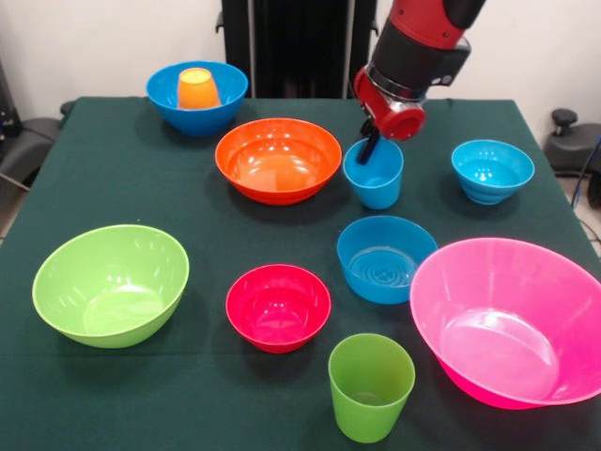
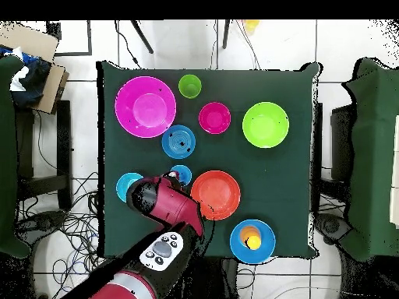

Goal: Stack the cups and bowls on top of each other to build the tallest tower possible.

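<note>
My gripper [image 1: 368, 148] reaches down to the left rim of the upright light blue cup [image 1: 374, 175], its black tip dipping into the cup's mouth. Seen from overhead, the gripper [image 2: 174, 180] covers part of that cup [image 2: 183, 174]. An orange cup [image 1: 197, 89] sits upside down inside the large blue bowl [image 1: 199, 115]. The green cup [image 1: 370, 385] stands upright alone. Spread singly over the cloth are the wide orange bowl [image 1: 278, 160], medium blue bowl [image 1: 385, 259], small turquoise bowl [image 1: 492, 171], small red bowl [image 1: 278, 307], lime green bowl [image 1: 111, 284] and large pink bowl [image 1: 512, 319].
A dark green cloth [image 1: 141, 188] covers the table. The wide orange bowl lies just left of the light blue cup and the medium blue bowl just in front of it. Chairs stand beside the table [image 2: 23, 156], and cables lie on the floor.
</note>
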Motion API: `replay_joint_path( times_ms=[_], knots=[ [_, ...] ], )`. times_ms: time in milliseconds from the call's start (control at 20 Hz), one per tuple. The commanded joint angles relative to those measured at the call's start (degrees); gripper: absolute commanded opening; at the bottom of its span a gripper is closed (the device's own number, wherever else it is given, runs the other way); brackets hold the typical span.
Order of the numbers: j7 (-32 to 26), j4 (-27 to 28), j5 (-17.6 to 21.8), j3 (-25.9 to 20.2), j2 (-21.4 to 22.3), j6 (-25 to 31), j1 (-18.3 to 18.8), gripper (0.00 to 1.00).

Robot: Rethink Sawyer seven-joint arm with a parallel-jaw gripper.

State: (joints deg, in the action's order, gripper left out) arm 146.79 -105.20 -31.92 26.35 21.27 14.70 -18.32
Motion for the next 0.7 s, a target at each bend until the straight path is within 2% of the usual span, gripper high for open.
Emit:
replay_joint_path(
  times_ms=[50, 500, 700],
  knots=[
    [0.8, -3.54, 4.93, -9.53, 1.63, 2.0, 2.72, 0.0],
    [1.04, -5.48, 6.88, -9.95, 4.54, 4.04, 3.18, 0.0],
    [0.0, -8.96, 7.79, -10.54, 11.49, 10.53, 3.74, 0.0]
  ],
)
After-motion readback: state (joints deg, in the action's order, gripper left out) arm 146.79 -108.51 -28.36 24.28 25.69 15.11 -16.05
